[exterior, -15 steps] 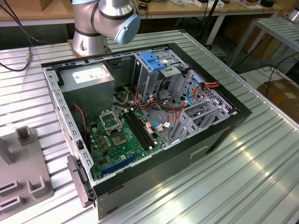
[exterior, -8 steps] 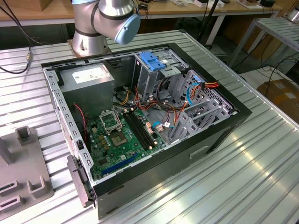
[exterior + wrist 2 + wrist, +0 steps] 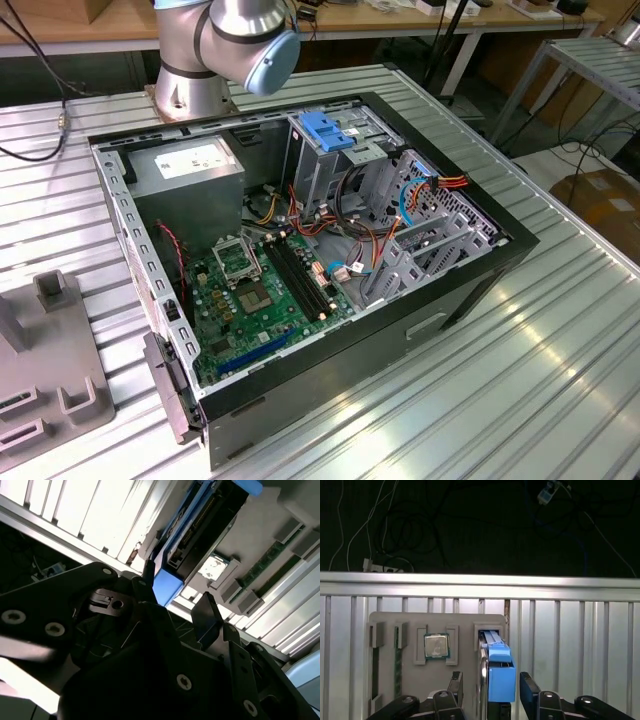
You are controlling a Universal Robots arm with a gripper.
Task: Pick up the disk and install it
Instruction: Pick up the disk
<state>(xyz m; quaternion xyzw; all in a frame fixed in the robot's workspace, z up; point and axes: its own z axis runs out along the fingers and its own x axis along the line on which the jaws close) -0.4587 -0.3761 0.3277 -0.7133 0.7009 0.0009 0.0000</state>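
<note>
The disk stands on edge in a slot of the grey holder plate, beside a processor chip, near an edge of the slatted metal tabletop; the gripper hangs over it, black fingers spread wide to either side of its blue rails.

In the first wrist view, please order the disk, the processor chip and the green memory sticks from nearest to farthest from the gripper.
1. The disk, in the tray, inside the open gripper.
2. The processor chip, at the tray's middle.
3. The green memory sticks, at its far side.
</note>
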